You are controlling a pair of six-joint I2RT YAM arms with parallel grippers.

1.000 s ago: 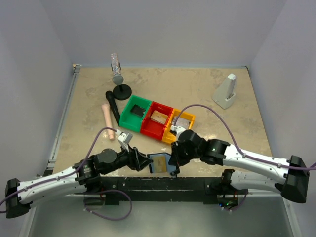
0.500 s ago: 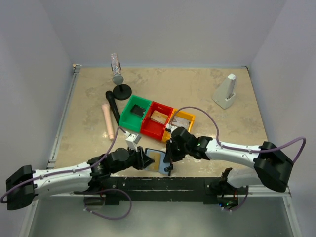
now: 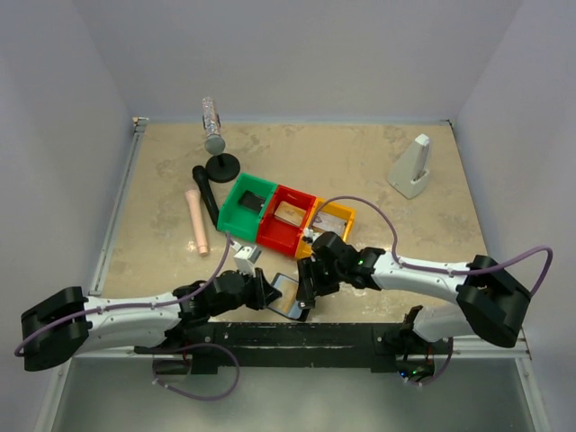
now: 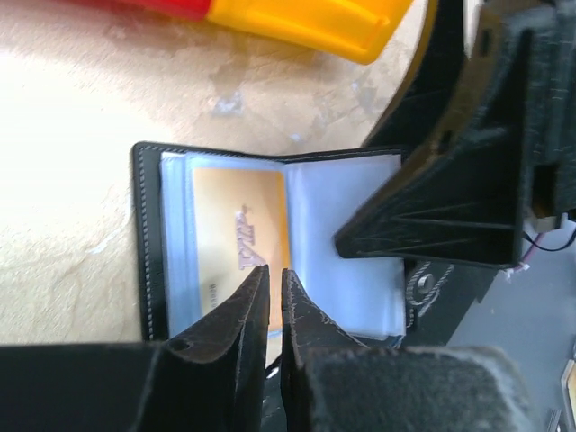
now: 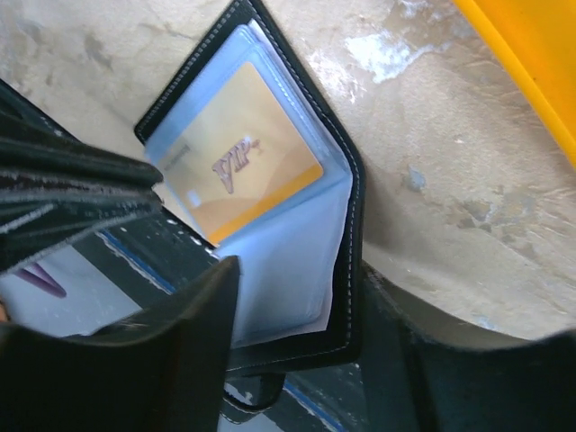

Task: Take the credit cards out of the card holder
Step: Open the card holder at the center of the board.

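The card holder [image 3: 286, 293] lies open at the table's near edge, partly over the edge. Its black cover [image 4: 148, 234] frames clear sleeves, and a gold VIP credit card [image 4: 236, 229] shows in one panel [image 5: 234, 166]. My left gripper [image 4: 274, 270] has its jaws drawn to a thin slit at the holder's near edge by the fold, and seems to pinch it there; in the top view the left gripper [image 3: 266, 292] meets the holder's left side. My right gripper [image 5: 297, 279] is open, its fingers [image 5: 162, 351] on either side of the empty sleeve panel [image 5: 297, 261].
Green [image 3: 247, 205], red [image 3: 286, 216] and yellow [image 3: 328, 225] bins stand just beyond the holder. Farther back are a bottle on a black stand [image 3: 213, 128], a pink cylinder [image 3: 197, 221] and a white wedge [image 3: 412, 167]. A black rail [image 3: 288, 335] runs under the holder.
The left gripper reached right to the holder and closed its jaws. The right gripper, shut before, has opened round the holder. The holder shifted slightly left.
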